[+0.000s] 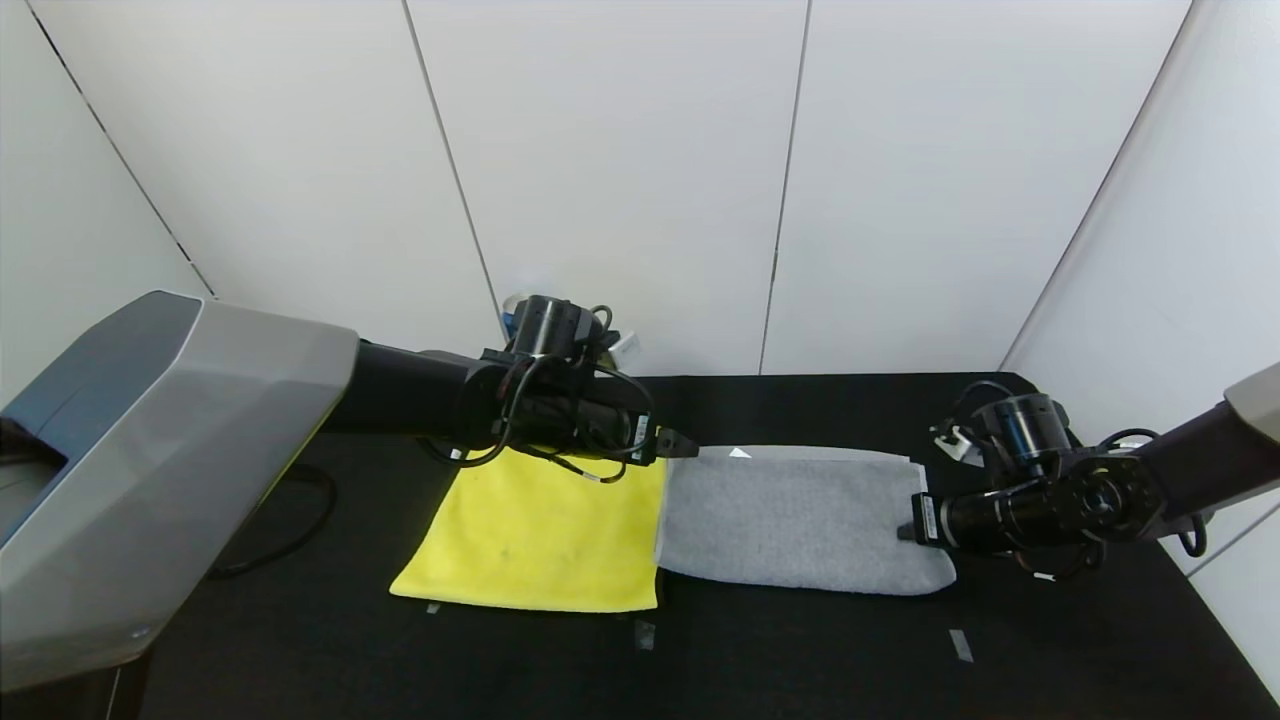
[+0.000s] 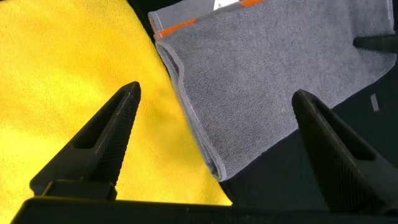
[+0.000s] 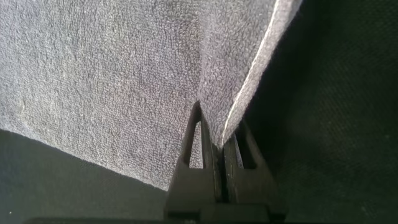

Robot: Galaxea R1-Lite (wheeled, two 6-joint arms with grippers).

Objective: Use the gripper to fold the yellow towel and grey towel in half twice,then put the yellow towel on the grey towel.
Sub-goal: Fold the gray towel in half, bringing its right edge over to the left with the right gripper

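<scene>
The yellow towel (image 1: pixel 540 535) lies flat on the black table, left of centre. The grey towel (image 1: pixel 800 520) lies folded beside it on the right, its left edge touching the yellow one. My left gripper (image 1: pixel 680 443) hovers open and empty over the far end of the seam between them; the left wrist view shows yellow cloth (image 2: pixel 68 81), grey cloth (image 2: pixel 261 81) and an orange patch (image 2: pixel 180 26). My right gripper (image 1: pixel 915 520) is shut on the grey towel's right edge (image 3: pixel 245 93), pinching the hem.
The black table (image 1: pixel 800 660) has small pale tape marks (image 1: pixel 960 645) near the front. A black cable (image 1: pixel 290 520) loops at the left. White wall panels stand close behind the table.
</scene>
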